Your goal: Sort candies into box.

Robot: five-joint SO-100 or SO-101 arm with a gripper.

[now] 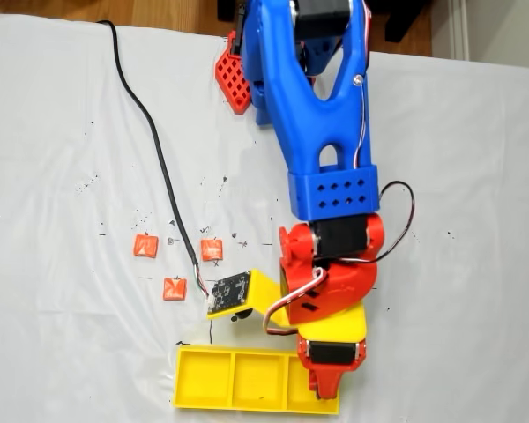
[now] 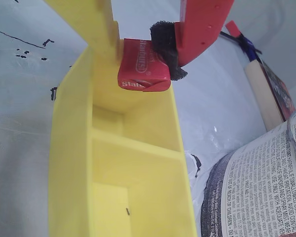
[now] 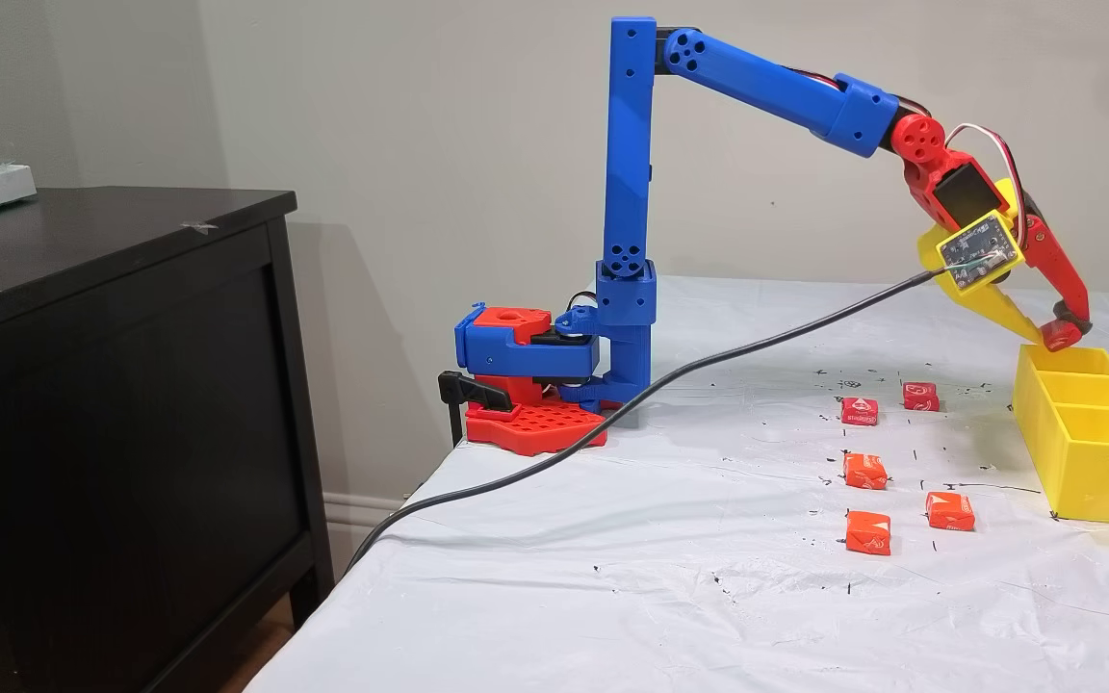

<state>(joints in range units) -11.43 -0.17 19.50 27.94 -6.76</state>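
While I hold a red candy (image 2: 143,69) in the gripper (image 2: 147,55) above the box (image 2: 71,163), the step in hand is the drop.

In the wrist view, closest to the camera, the yellow finger (image 2: 91,22) and the red finger (image 2: 202,24) with its black pad press the candy from both sides, just over the end compartment; I judge the next move needs only that I open the jaws there, maybe a little lower first. I count three compartments, and the ones I can see look empty. Farther out, in a fixed view, five candies lie on the white cloth (image 3: 612,500): three orange candies (image 3: 865,471) nearer to the camera and two red candies (image 3: 860,411) behind them, well apart from the box.
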